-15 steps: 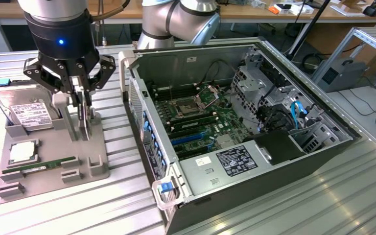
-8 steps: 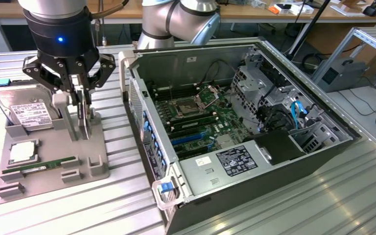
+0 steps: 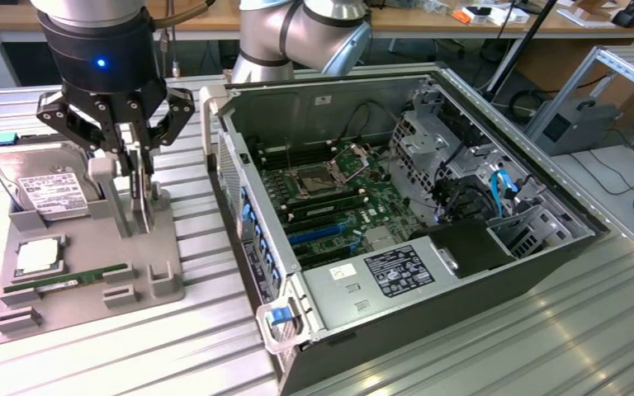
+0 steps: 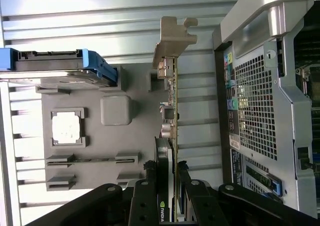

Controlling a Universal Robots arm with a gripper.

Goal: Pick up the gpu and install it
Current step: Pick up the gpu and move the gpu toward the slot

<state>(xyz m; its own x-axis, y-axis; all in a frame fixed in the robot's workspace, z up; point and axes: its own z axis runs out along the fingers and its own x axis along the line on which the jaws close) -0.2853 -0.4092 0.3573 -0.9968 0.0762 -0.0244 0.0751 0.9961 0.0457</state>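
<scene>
Ribbed aluminium tabletop (image 3: 581, 346) is carrying a grey plastic parts holder (image 3: 96, 243) and an open black computer case (image 3: 405, 206). I'm watching my black gripper (image 3: 138, 169) clamping the thin tan-edged gpu (image 3: 141, 210), which is standing upright at the holder, beside the silver hard drive (image 3: 47, 186).

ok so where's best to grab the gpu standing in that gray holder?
Take the gpu by its upper long edge, from straight above, jaws on its two flat faces. It stands on edge in the holder, so only the top is free and the faces are parallel; the bracket end is stepped. The gripper is clamped on it that way now.
</scene>
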